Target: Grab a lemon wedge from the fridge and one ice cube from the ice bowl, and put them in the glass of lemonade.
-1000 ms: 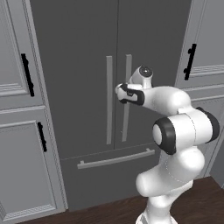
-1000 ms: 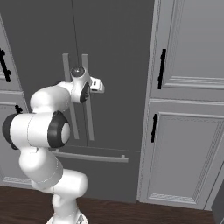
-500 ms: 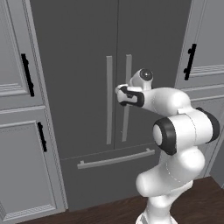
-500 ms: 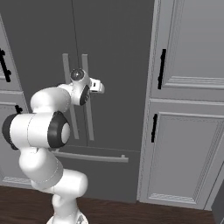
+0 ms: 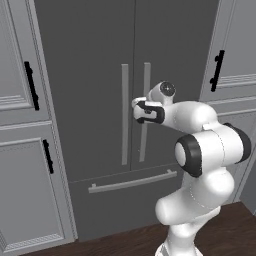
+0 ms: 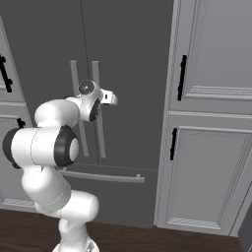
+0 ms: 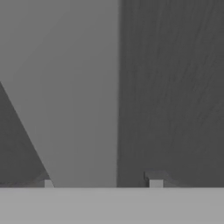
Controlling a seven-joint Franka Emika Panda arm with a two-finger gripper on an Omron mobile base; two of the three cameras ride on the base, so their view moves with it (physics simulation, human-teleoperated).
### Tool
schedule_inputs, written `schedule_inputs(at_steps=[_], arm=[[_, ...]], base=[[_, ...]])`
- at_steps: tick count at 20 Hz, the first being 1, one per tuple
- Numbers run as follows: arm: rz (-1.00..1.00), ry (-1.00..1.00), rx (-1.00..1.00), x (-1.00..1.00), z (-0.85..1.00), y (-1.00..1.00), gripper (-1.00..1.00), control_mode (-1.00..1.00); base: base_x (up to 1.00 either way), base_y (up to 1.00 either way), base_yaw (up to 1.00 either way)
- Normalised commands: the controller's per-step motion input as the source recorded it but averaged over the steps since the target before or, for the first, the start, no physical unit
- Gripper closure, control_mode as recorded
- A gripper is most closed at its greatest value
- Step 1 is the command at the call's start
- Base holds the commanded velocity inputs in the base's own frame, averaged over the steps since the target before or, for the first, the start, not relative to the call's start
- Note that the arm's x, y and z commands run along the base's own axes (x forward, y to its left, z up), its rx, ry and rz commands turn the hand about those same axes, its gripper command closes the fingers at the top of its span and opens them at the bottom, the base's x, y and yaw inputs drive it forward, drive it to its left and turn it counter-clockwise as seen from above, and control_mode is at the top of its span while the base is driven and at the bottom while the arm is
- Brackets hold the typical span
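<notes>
Hand view | fridge handle (image 7: pixel 83 109) between jaws (parted, not gripping) | fridge (image 5: pixel 100 60) closed

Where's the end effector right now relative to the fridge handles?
The end effector is at the right-hand door handle of the closed fridge, about mid-height, with the light-grey bar between its fingertips in the hand view.

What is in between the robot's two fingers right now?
In the hand view, a light-grey handle bar of the fridge stands between the gripper's fingertips, nearer one tip; a gap remains at the other.
</notes>
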Motion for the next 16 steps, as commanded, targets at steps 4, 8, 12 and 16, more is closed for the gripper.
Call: schedule_inputs(at_steps=[4, 8, 12, 16], arm=[[0.0, 0.02, -0.01, 0.03, 0.02, -0.11, 1.0, -1.0], [-0.07, 0.0, 0.01, -0.21, 0.23, -0.46, 1.0, -1.0], [-0.14, 0.0, 0.1, -0.71, 0.41, -0.84, 1.0, -1.0], [-0.17, 0.0, 0.15, -0.96, 0.59, -0.99, 1.0, -1.0]], base=[[0.0, 0.0, 0.0], [0.0, 0.0, 0.0], [0.0, 0.0, 0.0], [0.0, 0.0, 0.0]])
